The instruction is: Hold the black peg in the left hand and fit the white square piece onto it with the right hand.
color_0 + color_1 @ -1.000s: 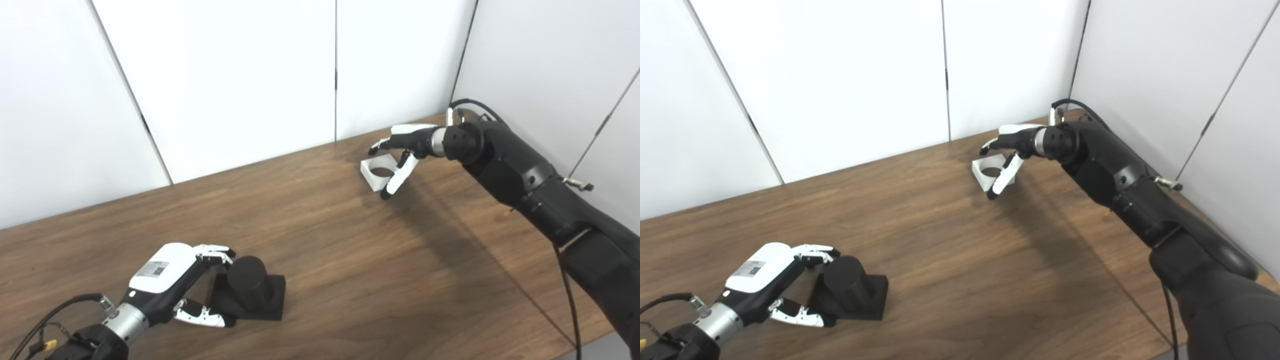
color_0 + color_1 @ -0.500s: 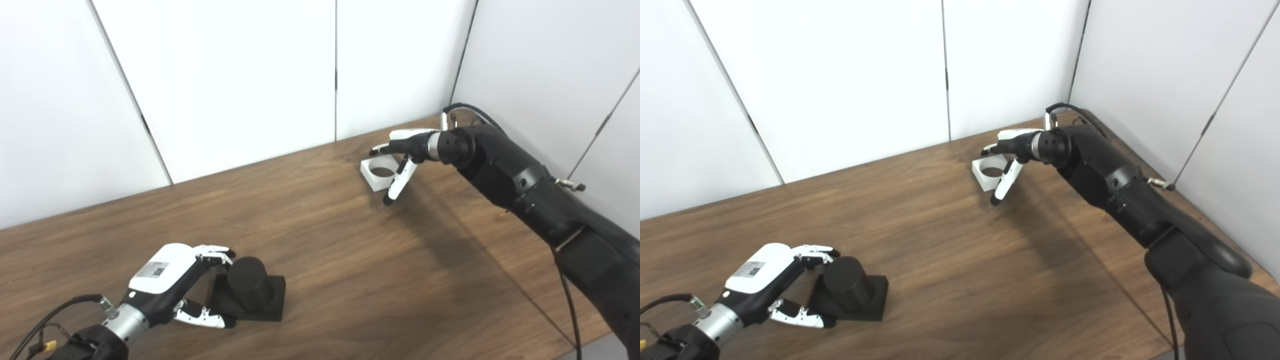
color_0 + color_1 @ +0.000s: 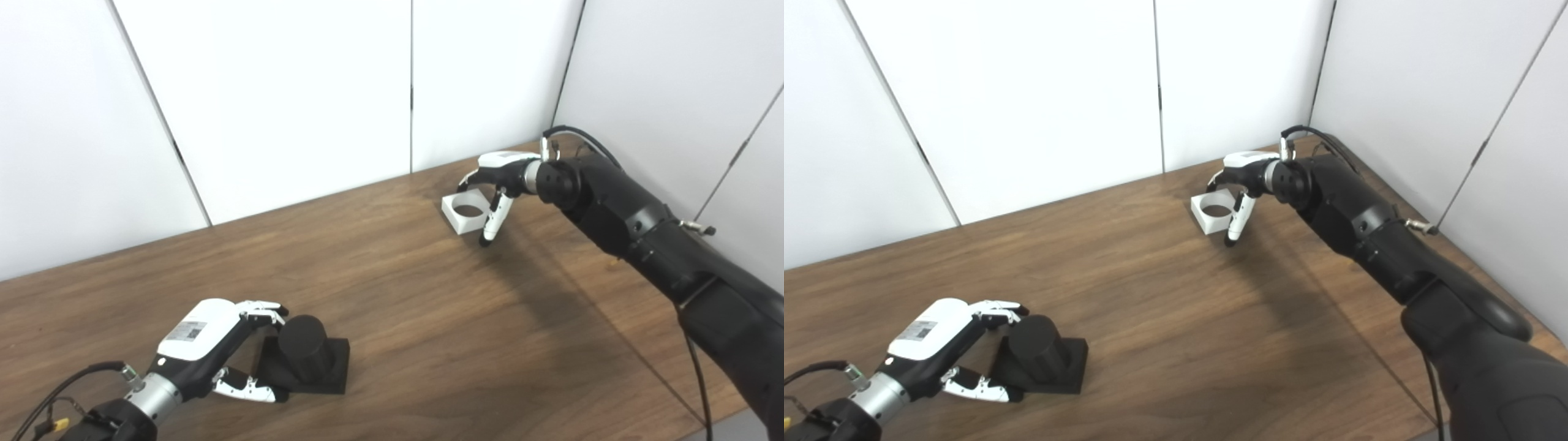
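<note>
Brown wood-grain table [image 3: 429, 318] under everything, white panel walls [image 3: 294, 92] behind. At the near left, left hand [image 3: 205, 346] low over the table, fingers [image 3: 264, 311] spread around the black peg [image 3: 304, 349]: upper fingers reaching to the far side of the cylinder, thumb [image 3: 248, 389] stretched along the near edge of the square base. Cannot tell whether any fingertip actually presses the peg; no closed grasp visible. Peg upright on its square black base, flat on the table, not lifted.

Bare wood across the middle, the two pieces well apart.

At the far right, near the wall corner, white square piece [image 3: 465, 212] flat on the table, round hole facing up. Right hand [image 3: 499, 180] above and just to the right of it, fingers apart: some arched over the far right corner, one pointing down past the right edge with its black tip near the table. Not closed on the piece; contact too small to judge. Black right arm [image 3: 643, 226] slanting in from the lower right, cable looping at the wrist.
</note>
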